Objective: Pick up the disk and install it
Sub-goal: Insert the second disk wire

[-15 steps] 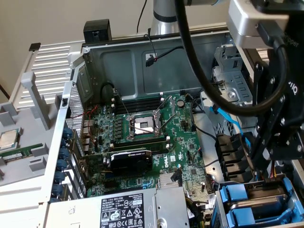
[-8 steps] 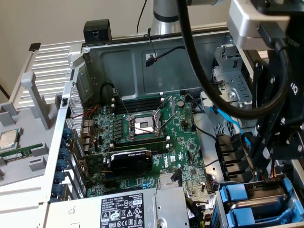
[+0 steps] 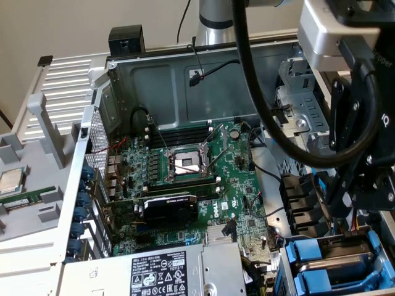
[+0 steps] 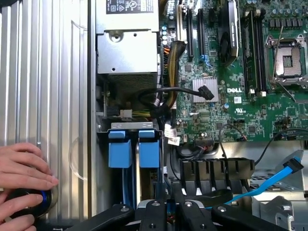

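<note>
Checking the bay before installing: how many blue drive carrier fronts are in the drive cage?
2: the left carrier front and the right carrier front sit side by side in the cage; more may be hidden below.

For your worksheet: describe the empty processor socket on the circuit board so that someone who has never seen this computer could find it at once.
Start with the open computer case and its large green circuit board on the floor. Near the board's middle sits the processor socket, a square metal frame with an empty pale centre. Unlike the black graphics card below it in the exterior view, it is silver and open.
</note>
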Motion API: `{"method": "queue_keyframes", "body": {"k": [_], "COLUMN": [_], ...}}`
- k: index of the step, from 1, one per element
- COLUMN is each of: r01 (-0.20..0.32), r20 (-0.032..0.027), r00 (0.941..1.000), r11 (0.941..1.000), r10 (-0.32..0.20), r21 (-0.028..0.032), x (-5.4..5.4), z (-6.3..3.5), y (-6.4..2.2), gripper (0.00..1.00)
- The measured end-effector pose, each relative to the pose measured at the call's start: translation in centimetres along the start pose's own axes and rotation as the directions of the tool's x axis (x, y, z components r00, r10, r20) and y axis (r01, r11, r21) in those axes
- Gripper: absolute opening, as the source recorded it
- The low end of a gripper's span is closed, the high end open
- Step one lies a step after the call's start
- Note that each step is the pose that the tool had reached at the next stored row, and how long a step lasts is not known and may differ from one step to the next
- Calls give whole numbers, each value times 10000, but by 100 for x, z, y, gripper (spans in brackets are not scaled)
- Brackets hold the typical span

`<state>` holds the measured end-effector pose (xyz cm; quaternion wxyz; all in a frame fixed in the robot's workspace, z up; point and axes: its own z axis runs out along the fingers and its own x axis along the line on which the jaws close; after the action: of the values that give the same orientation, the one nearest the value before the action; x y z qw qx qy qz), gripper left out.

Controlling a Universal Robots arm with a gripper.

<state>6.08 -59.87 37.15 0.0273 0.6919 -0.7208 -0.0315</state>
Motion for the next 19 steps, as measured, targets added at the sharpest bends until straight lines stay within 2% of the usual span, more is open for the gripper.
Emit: {"method": "queue_keyframes", "body": {"k": [5, 19], "r01": [6, 7], "r20": [55, 65], "r00": [10000, 10000], "r11": [10000, 10000], "r10": [-6, -7], "r21": [1, 28], "x": [33, 83], "z": [38, 122], "y": [-5, -9], "gripper": [16, 16]}}
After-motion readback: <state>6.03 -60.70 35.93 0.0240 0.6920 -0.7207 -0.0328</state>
